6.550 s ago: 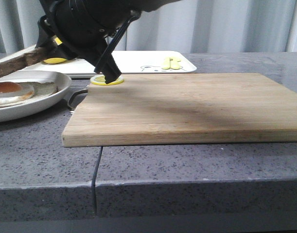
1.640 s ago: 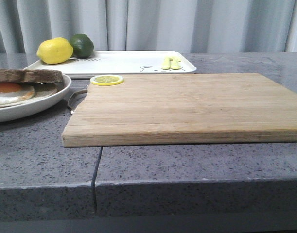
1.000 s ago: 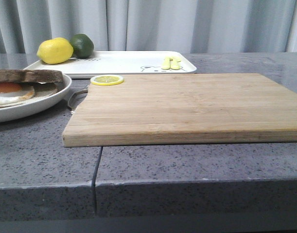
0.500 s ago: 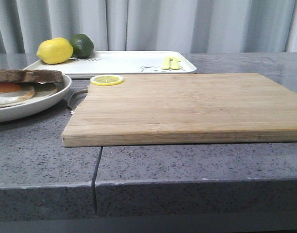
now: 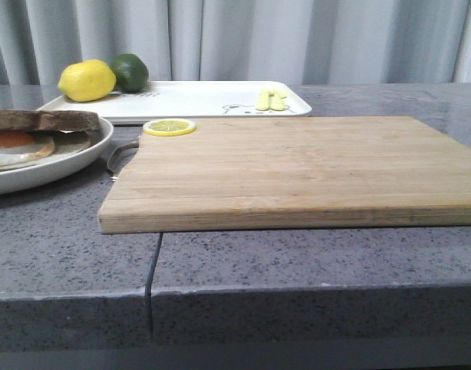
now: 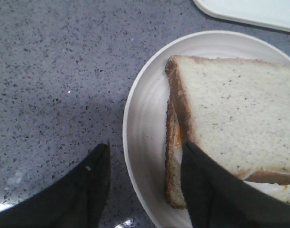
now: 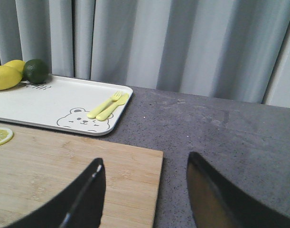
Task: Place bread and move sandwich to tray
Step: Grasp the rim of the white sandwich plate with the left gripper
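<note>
The bread point(image 5: 42, 120) lies on top of the fried egg point(image 5: 15, 146), forming the sandwich in the round white plate point(image 5: 58, 169) at the left. In the left wrist view the bread's pale speckled face point(image 6: 235, 118) covers the egg, and the lower slice point(image 6: 172, 175) peeks out at its edge. My left gripper point(image 6: 145, 146) is open above the plate's rim point(image 6: 145, 123), one finger over the sandwich, the other over the counter. The white tray point(image 5: 196, 99) stands at the back. My right gripper point(image 7: 145, 160) is open and empty over the cutting board's corner.
A wooden cutting board point(image 5: 297, 169) fills the middle, with a lemon slice point(image 5: 169, 126) at its back left corner. On the tray sit a lemon point(image 5: 87, 80), a lime point(image 5: 129, 72) and a small yellow fork and spoon point(image 5: 270, 99). Grey curtains hang behind.
The right arm, which stood over the plate holding the bread 6.5 s ago, has left the front view; the bread now lies on the egg. Nothing on the counter has moved in the last 1.6 s.
</note>
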Robot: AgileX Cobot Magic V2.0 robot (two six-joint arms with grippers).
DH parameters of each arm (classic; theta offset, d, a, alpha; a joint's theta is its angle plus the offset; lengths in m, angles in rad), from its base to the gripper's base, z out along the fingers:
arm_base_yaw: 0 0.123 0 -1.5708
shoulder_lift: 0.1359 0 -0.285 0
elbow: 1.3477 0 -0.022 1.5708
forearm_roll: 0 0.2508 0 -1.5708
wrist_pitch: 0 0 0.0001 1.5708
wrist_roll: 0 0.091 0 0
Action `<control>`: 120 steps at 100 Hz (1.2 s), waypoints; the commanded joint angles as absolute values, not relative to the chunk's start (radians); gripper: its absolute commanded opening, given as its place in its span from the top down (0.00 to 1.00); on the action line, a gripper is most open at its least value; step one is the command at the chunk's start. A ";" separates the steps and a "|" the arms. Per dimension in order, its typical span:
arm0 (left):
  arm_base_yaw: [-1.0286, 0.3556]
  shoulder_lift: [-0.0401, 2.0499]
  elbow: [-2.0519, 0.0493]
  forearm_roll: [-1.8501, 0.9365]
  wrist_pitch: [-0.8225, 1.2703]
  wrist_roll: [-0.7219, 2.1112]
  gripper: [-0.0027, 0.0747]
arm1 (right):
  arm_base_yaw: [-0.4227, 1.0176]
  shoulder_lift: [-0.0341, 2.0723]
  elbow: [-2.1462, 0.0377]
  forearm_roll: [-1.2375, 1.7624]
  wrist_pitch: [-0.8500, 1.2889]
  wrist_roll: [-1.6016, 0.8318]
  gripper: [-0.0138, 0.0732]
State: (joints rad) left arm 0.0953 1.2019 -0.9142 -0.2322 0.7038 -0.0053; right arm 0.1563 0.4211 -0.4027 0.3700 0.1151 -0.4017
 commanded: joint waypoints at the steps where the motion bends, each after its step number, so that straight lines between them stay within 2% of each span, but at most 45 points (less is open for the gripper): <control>1: 0.097 1.216 -0.945 -0.245 0.640 -0.014 0.56 | 0.151 0.423 -0.430 0.365 0.042 -0.403 0.38; 66: 0.097 1.382 -0.945 -0.245 0.610 -0.014 0.56 | 0.151 0.423 -0.430 0.365 0.043 -0.403 0.38; 120: 0.097 1.435 -0.945 -0.245 0.607 -0.014 0.57 | 0.151 0.423 -0.430 0.365 0.042 -0.403 0.38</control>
State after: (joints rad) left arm 0.0953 1.4500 -0.9202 -0.2322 0.6222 -0.0053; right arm 0.1563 0.4211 -0.4027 0.3700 0.1151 -0.4017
